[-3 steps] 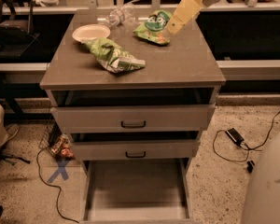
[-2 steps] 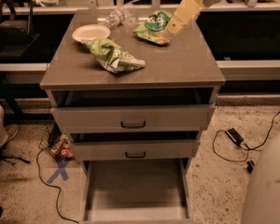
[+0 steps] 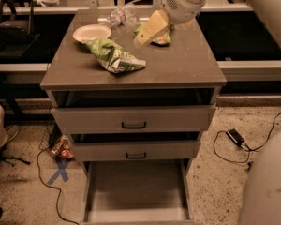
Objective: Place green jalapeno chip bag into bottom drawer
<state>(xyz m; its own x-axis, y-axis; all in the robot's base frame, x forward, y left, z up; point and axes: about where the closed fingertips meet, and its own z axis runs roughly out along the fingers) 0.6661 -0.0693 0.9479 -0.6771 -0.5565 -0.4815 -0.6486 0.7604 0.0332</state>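
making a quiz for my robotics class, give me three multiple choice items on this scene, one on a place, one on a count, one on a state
1. Where does the green jalapeno chip bag lie?
A) on the floor
B) on the cabinet top, by the white bowl
C) on a chair

2. How many drawers show a dark handle?
A) one
B) two
C) three

3. What state is the bottom drawer in?
A) pulled far out
B) pushed shut
C) taken off its rails

Answers:
1. B, the bag rests on the top, while the end effector hangs over the back of the top, to the bag's right.
2. B, only the top drawer and middle drawer show handles.
3. A, its grey floor lies in open view below the other two.
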